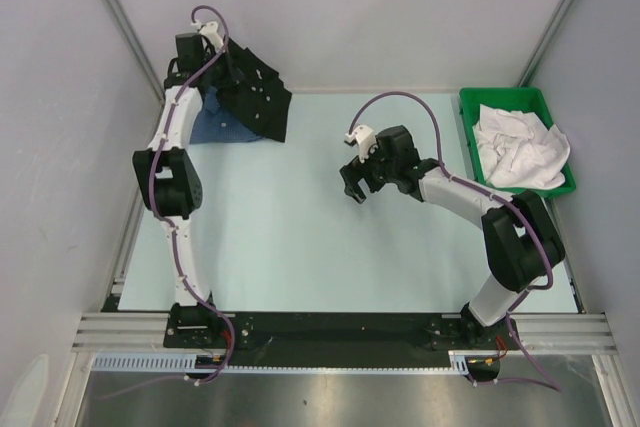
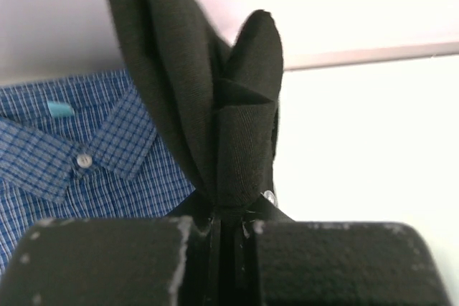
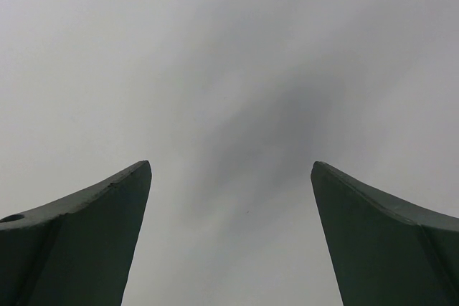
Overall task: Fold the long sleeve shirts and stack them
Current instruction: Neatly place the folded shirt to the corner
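The left gripper [image 2: 222, 228], clamped on a fold of the black shirt [image 1: 255, 97], holds it lifted at the far left corner of the counter [image 1: 300, 247], partly over the blue checked shirt [image 2: 79, 155] lying there. There are two shirts: one black with pale buttons, one blue, collared and white-buttoned. The right gripper [image 1: 358, 185] hangs mid-counter, jaws wide apart, holding nothing.

Left arm stretched to far left corner, left gripper [image 2: 219, 228] fingers pinched tight on black shirt [image 2: 240, 127]. Right arm elbow-bent, right gripper [image 1: 360, 189] hung over worktop [image 1: 290, 247] middle, fingers spread wide, apparently empty.
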Action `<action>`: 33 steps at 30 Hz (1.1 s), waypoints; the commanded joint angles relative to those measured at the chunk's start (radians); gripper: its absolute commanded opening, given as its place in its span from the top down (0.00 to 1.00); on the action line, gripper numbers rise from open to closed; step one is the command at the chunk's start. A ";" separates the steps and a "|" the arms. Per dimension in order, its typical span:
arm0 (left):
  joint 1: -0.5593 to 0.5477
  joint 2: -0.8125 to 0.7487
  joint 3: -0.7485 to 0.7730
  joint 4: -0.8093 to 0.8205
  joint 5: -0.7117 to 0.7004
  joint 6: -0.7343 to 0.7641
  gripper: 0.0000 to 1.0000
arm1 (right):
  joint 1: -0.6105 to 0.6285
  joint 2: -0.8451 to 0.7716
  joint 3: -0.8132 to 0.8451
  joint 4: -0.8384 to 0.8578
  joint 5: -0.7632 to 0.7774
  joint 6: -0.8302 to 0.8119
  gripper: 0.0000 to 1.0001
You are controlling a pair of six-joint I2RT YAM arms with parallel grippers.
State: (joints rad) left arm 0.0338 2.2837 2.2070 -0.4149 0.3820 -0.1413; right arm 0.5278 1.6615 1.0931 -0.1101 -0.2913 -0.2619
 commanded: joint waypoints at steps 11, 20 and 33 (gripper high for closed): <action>0.017 -0.089 0.089 -0.048 0.073 0.065 1.00 | -0.008 -0.013 0.034 0.003 0.006 -0.023 0.00; 0.075 -0.084 0.122 -0.036 0.127 0.114 1.00 | 0.001 -0.002 0.045 -0.006 0.017 -0.019 0.00; 0.175 0.089 0.097 0.111 0.254 0.102 0.98 | 0.011 0.038 0.090 -0.036 0.026 -0.028 0.00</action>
State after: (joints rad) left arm 0.1524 2.3230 2.2745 -0.4461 0.5488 -0.0414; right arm 0.5331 1.6890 1.1355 -0.1425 -0.2752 -0.2710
